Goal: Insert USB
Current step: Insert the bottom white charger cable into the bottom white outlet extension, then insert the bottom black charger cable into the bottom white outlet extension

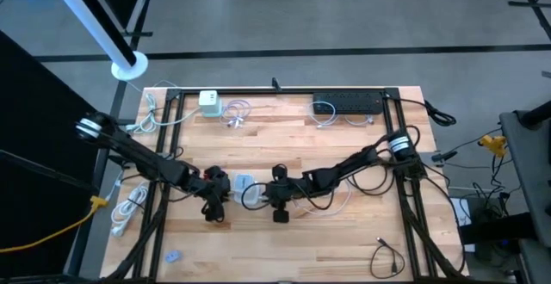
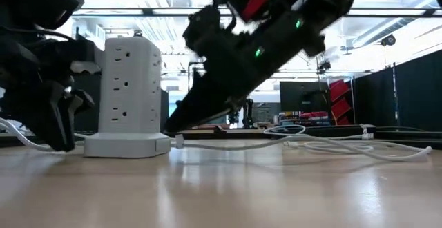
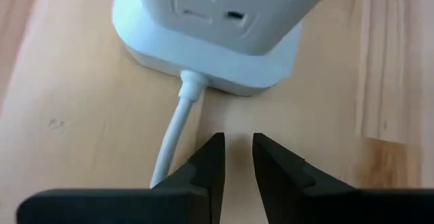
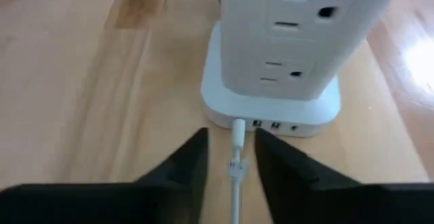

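no readable text, labels, brands or numbers anywhere

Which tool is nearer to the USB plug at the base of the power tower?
The right. The right tool straddles the USB plug, which sits in the power tower base. The left tool waits on the tower's opposite side, beside its power cord.
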You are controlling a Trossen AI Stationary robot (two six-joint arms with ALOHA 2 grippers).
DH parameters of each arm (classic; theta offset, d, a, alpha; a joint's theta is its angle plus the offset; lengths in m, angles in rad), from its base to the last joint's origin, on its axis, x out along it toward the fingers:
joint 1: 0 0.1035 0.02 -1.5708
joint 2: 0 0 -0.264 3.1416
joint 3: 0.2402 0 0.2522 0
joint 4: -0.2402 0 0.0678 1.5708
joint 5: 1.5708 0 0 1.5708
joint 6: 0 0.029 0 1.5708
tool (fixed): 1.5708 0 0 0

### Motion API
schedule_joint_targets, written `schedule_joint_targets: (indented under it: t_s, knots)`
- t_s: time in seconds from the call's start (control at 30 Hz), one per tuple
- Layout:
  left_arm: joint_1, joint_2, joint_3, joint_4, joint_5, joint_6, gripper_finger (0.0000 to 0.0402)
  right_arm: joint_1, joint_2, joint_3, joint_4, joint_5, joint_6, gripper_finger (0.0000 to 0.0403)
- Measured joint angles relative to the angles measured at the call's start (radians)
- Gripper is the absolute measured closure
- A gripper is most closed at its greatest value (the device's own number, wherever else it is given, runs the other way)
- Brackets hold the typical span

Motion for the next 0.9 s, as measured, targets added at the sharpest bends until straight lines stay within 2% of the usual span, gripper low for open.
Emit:
schedule_joint_targets:
  t_s: [0.17,0.23,0.33,0.4,0.5,0.57,0.67,0.7,0.8,0.9]
  knots:
    - [-0.001,-0.022,0.074,-0.153,-0.002,-0.007,0.0338,-0.005,-0.051,0.004,-0.112,0.006,-0.003,0.0208]
    - [-0.003,-0.040,0.121,-0.234,-0.003,-0.029,0.0338,-0.006,-0.066,0.014,-0.146,0.049,0.020,0.0191]
    - [-0.007,-0.070,0.199,-0.348,-0.003,-0.043,0.0338,-0.017,-0.063,0.029,-0.207,0.150,0.052,0.0187]
    - [-0.010,-0.091,0.253,-0.426,-0.003,-0.043,0.0338,-0.036,-0.042,0.037,-0.212,0.179,0.049,0.0200]
    - [-0.014,-0.126,0.332,-0.537,0.011,-0.043,0.0338,-0.068,-0.007,0.052,-0.216,0.176,0.043,0.0242]
    - [-0.019,-0.148,0.386,-0.620,0.047,-0.066,0.0338,-0.088,0.014,0.064,-0.218,0.147,0.046,0.0286]
    - [-0.046,-0.182,0.465,-0.741,0.091,-0.162,0.0338,-0.109,0.050,0.090,-0.227,0.088,0.060,0.0373]
    - [-0.062,-0.194,0.488,-0.771,0.092,-0.191,0.0338,-0.113,0.061,0.105,-0.229,0.073,0.059,0.0387]
    - [-0.120,-0.231,0.540,-0.793,0.087,-0.245,0.0338,-0.114,0.108,0.173,-0.200,0.063,0.054,0.0390]
    - [-0.186,-0.269,0.567,-0.800,0.013,-0.280,0.0338,-0.113,0.166,0.257,-0.200,0.040,0.037,0.0400]
